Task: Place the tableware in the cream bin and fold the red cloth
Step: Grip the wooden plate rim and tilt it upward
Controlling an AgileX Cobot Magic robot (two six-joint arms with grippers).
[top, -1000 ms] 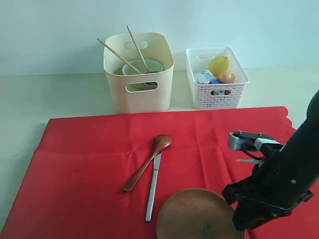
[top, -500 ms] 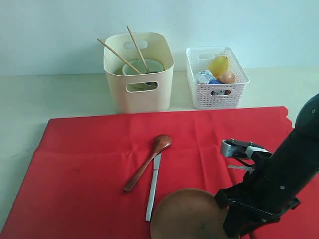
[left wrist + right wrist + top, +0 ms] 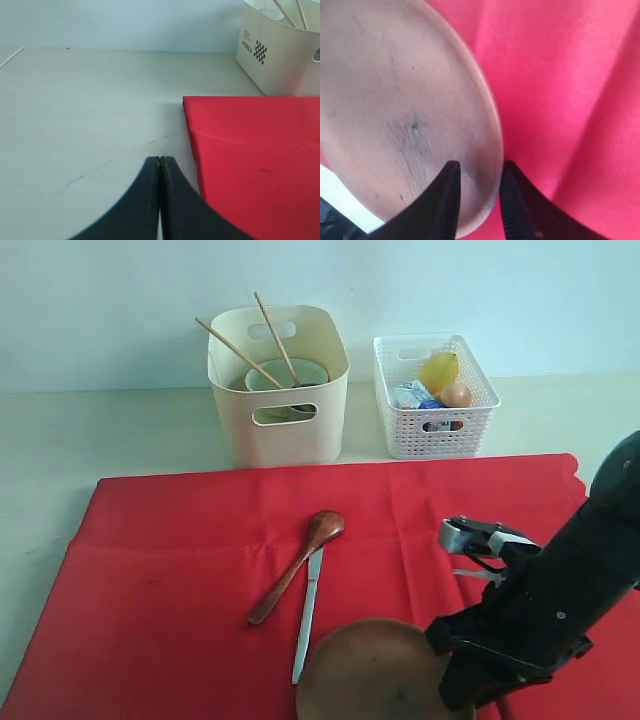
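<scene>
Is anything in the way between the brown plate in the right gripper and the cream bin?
Nothing tall. The wooden spoon and table knife lie flat on the red cloth between the round brown plate and cream bin; chopsticks and a bowl occupy its opening.

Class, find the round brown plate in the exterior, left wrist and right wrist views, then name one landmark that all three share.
Exterior view: the round brown plate shows at the bottom edge, right of centre, partly covered by the arm.
Left wrist view: not in it.
Right wrist view: it fills much of the picture, with its rim between the right gripper fingers.
Shared landmark: the bright red fabric cloth, seen in all three views.
</scene>
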